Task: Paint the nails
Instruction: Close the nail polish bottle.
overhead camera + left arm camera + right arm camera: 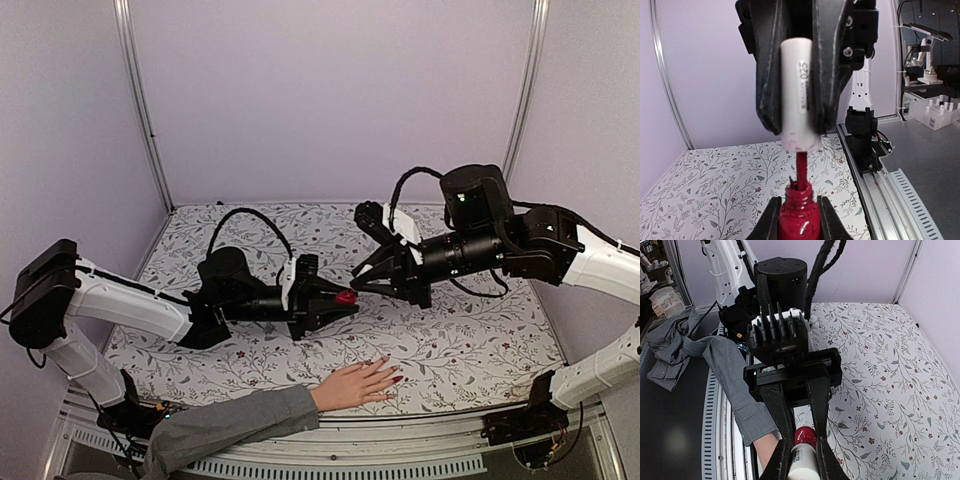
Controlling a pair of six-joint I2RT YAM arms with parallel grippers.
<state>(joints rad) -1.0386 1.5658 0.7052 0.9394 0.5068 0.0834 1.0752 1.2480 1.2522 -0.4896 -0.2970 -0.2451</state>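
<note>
Fig.: right gripper (802, 459) clamped on white cap (799, 90), brush stem (801, 167) in neck of red bottle (799, 227) | left gripper (343, 300) clamped on bottle | nails (392, 376) below brush, toward arm bases, well apart, some red | technique: lift straight out, wipe excess on neck rim, hold bottle steady.

Lilac walls (320, 90) enclose a floral-patterned table (470, 350), perhaps cloth-covered.
</note>
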